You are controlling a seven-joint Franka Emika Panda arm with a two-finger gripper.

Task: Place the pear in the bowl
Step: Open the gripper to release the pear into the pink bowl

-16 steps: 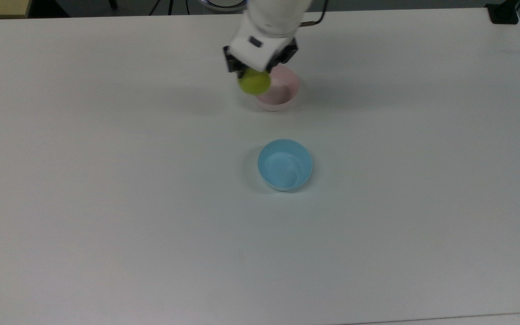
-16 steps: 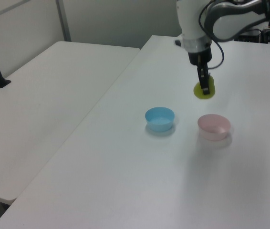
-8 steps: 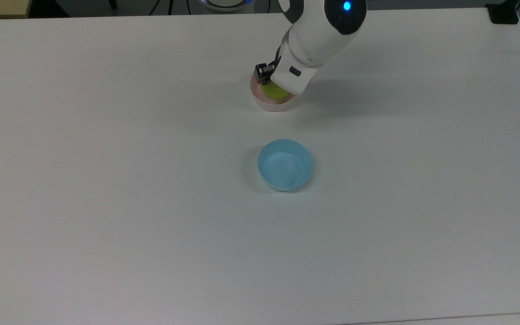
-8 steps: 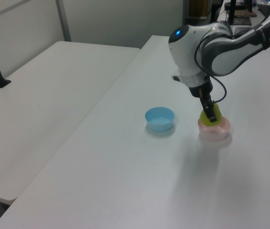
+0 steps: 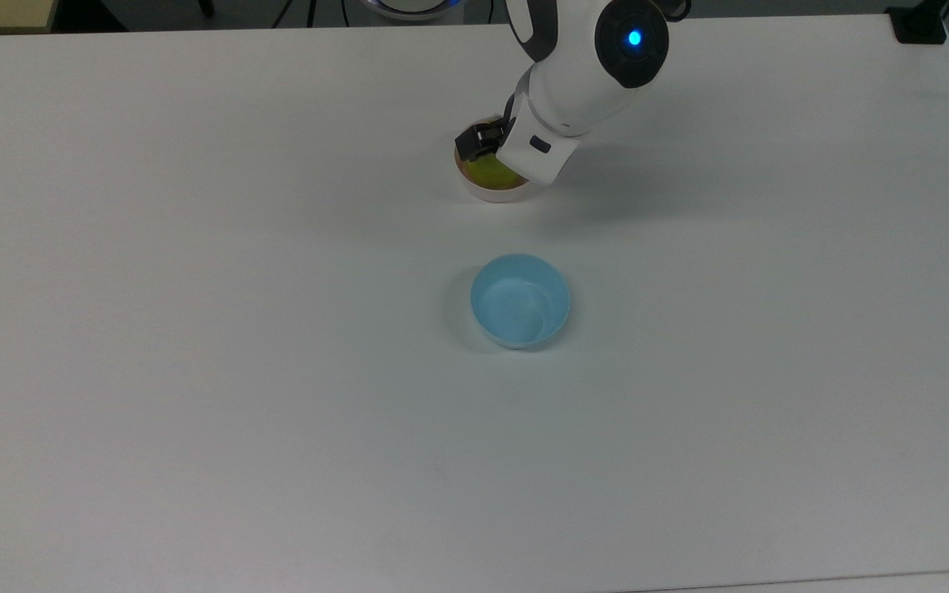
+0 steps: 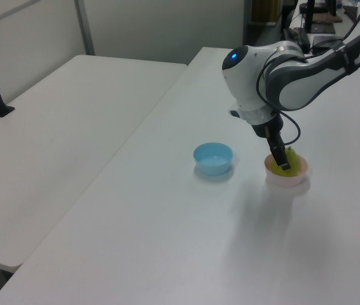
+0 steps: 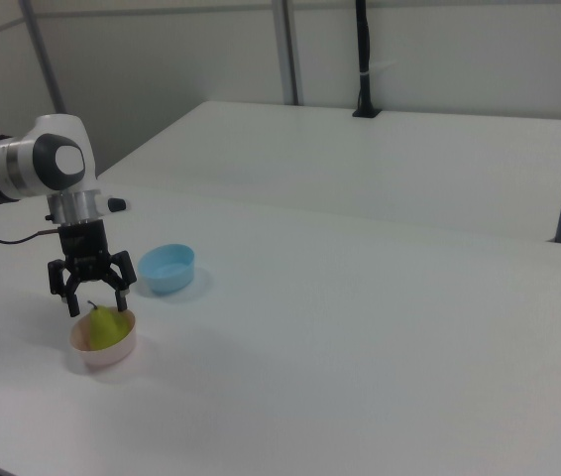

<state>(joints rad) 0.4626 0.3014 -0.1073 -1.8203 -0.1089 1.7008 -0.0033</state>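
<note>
Now lower — pear (image 7: 106, 325) inside pink bowl (image 7: 104, 351).

matt white table (image 5: 194, 329), smooth plastic bowl (image 7: 102, 355), blue bowl (image 5: 521, 301) glossy plastic

Yellow-green pear (image 7: 105, 325); pale pink bowl (image 7: 102, 350); light blue bowl (image 5: 520, 300).

bright, even light; soft faint shadows
</note>
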